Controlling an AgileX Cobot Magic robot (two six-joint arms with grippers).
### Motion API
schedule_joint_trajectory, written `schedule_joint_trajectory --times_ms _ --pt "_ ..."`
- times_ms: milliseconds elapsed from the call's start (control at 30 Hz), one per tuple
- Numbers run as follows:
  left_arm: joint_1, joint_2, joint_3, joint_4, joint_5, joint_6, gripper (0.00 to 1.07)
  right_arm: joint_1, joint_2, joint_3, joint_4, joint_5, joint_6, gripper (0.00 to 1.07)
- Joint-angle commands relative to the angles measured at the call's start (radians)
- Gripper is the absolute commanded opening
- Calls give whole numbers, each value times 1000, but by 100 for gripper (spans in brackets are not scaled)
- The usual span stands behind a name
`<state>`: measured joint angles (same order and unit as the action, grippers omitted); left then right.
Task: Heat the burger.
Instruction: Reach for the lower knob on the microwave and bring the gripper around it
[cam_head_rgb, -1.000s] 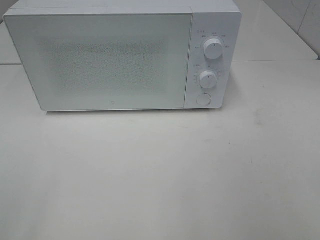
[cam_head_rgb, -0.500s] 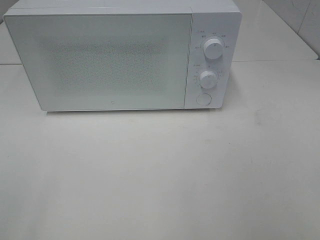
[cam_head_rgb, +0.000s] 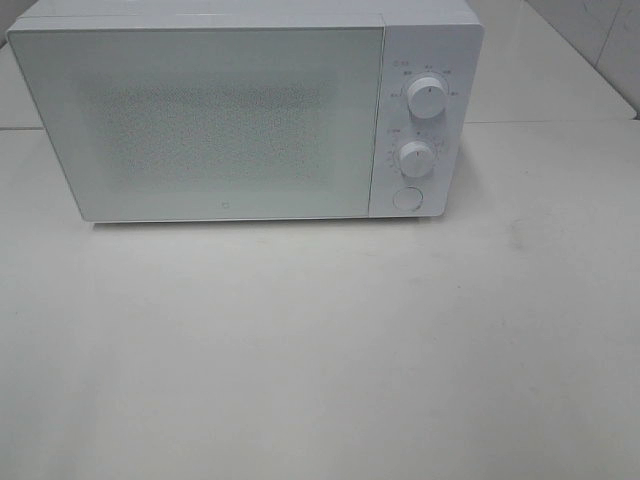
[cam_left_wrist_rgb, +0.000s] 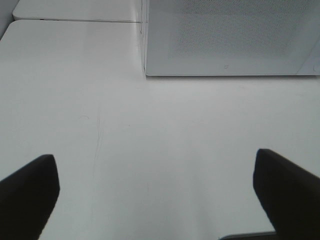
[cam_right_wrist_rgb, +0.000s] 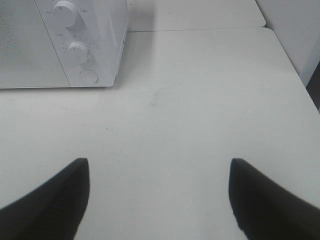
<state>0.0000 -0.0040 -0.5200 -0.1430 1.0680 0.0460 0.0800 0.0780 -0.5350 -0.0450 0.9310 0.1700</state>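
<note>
Microwave looks glossy wht plastic (table smooth, semi-matt).

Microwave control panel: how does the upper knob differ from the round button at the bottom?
The upper knob stands out from the panel; the round button lies nearly flat. The upper knob has printed marks around it; the round button has none. Both are white and round.

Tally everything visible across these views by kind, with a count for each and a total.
microwave: 1
knobs: 2 (upper knob, lower knob)
round button: 1
grippers: 2 (left gripper, right gripper), both open and empty
burger: 0 in view
Total: 6
</note>
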Motion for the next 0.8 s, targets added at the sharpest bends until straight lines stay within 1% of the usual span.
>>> schedule_joint_trajectory --times_ms 33,200,233,267,300,633,767,800 --pt "1 -16 4 -5 3 -7 98 -3 39 -8 -2 -54 4 75" --pt "1 -16 4 -5 3 -7 98 -3 161 -7 -2 -156 4 75" --pt "1 -16 4 -5 3 -7 98 -3 161 -7 -2 -156 4 75" --pt "1 -16 4 -5 3 -7 98 -3 198 -2 -2 -185 4 75" --pt "1 -16 4 -5 3 -7 98 -3 198 -2 -2 -185 4 75" --pt "1 -16 4 -5 3 -7 98 -3 399 -1 -1 -355 4 75" --pt "1 -16 4 -5 3 -7 98 -3 451 -1 -1 -388 4 75" --pt "1 -16 4 -5 3 -7 98 -3 488 -1 -1 -412 4 75"
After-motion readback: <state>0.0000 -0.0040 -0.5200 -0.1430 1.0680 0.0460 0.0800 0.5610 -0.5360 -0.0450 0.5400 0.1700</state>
